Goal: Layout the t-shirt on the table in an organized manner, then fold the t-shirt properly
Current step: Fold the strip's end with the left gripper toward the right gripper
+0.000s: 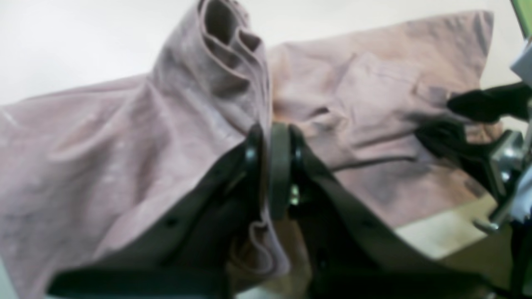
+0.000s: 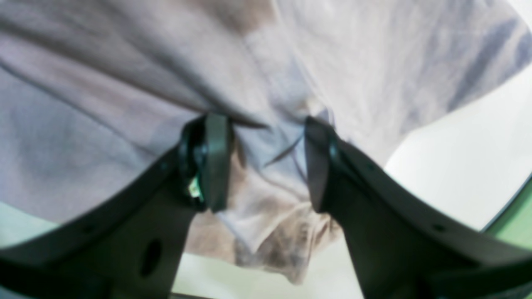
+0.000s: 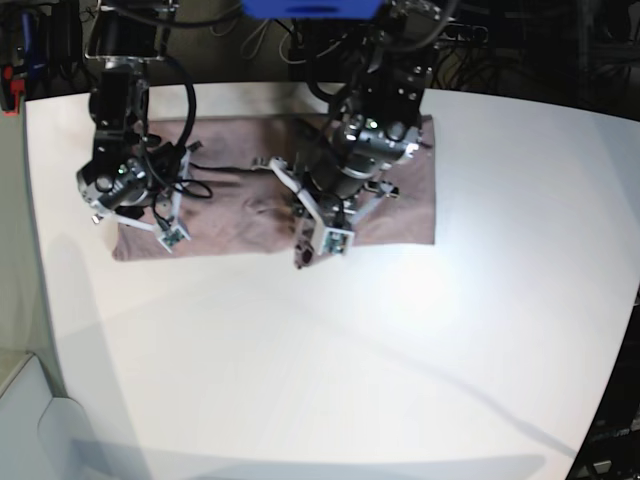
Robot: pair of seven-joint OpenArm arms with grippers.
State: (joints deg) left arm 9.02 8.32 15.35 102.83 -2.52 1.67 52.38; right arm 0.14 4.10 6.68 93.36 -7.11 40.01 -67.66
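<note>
The mauve t-shirt (image 3: 240, 205) lies as a long band across the far part of the white table (image 3: 350, 350). My left gripper (image 1: 274, 166) is shut on a raised, bunched fold of the t-shirt (image 1: 104, 145); in the base view this gripper (image 3: 308, 250) is at the shirt's near edge, around the middle. At the shirt's left end, my right gripper (image 2: 266, 166) has its jaws apart, and loose cloth of the t-shirt (image 2: 124, 83) sags between them without being pinched. The base view shows it (image 3: 165, 232) there too.
Dark cables and arm mounts crowd the table's far edge (image 3: 300, 90). A green strip (image 2: 515, 216) shows beyond the table edge. The right arm's black fingers (image 1: 457, 120) reach over the shirt's far end in the left wrist view.
</note>
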